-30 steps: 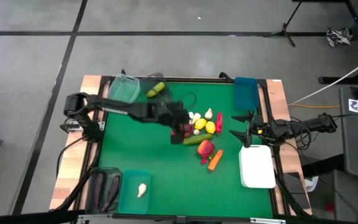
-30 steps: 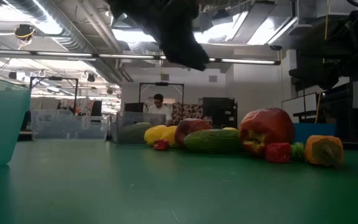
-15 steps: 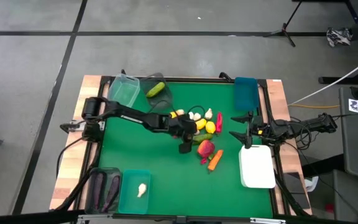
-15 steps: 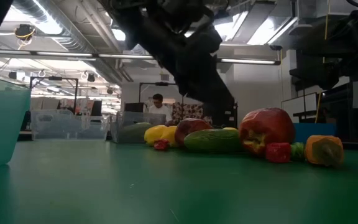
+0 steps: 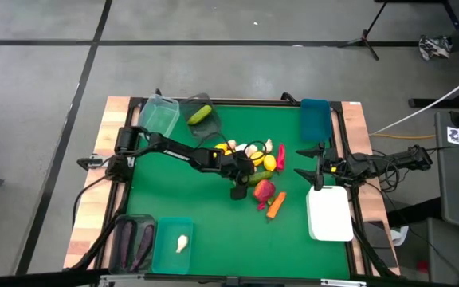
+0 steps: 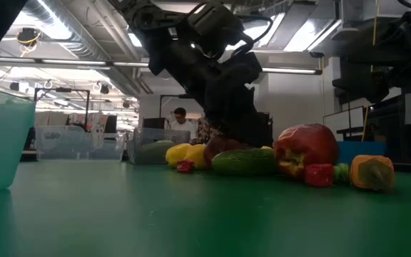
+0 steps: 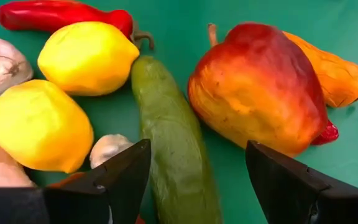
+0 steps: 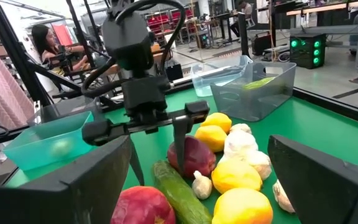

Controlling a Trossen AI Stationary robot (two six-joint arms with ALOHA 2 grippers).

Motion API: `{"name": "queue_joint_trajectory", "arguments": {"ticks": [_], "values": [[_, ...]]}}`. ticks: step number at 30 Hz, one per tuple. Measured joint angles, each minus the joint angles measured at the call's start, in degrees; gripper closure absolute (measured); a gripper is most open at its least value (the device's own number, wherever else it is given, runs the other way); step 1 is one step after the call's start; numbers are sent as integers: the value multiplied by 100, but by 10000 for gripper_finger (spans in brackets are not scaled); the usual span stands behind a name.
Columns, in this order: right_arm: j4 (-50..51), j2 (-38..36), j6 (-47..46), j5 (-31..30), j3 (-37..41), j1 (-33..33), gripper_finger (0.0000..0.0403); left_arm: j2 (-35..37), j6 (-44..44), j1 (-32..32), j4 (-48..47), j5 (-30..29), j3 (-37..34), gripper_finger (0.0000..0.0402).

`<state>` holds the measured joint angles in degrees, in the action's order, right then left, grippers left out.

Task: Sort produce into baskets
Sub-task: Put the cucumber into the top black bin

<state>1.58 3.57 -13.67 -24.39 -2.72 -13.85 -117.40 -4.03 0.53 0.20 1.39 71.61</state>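
While the left gripper (image 5: 241, 177) hung over the pile of produce in the middle of the green table (image 5: 205, 215), the high view showed the right gripper (image 5: 315, 170) waiting near the white tray (image 5: 330, 215), its fingers spread wide; a cucumber already lay in the grey tub (image 5: 201, 112) and a garlic bulb in the teal tub (image 5: 172, 244), so sorting looked partly done. From table height, the left arm dropped behind the cucumber (image 6: 243, 161), beside the big red fruit (image 6: 305, 150), with a ceiling-lit workshop and a seated person (image 6: 181, 120) beyond. Through the left wrist camera, the fingers (image 7: 114, 180) stood wide apart astride that cucumber (image 7: 173, 149), probably to close across its narrow body; lemons (image 7: 87, 57) lay just beside it. Across from the right wrist, the left gripper (image 8: 156, 146) slanted down among the produce, with a purple eggplant (image 8: 192, 156) close by.
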Motion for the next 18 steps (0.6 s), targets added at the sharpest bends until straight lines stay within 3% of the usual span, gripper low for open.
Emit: {"name": "queue_joint_trajectory", "arguments": {"ticks": [7, 13, 18], "values": [[-2, 0, 0, 1, 0, 0, 27, 44, -195, -144, -315, -88, -3, 169], [-7, 2, 2, 1, 0, 0, 27, 309, -304, -289, -1997, -1470, 355, 176], [2, 4, 2, 6, 0, 0, 27, 452, -416, -246, -2101, -1631, 601, 176]]}}
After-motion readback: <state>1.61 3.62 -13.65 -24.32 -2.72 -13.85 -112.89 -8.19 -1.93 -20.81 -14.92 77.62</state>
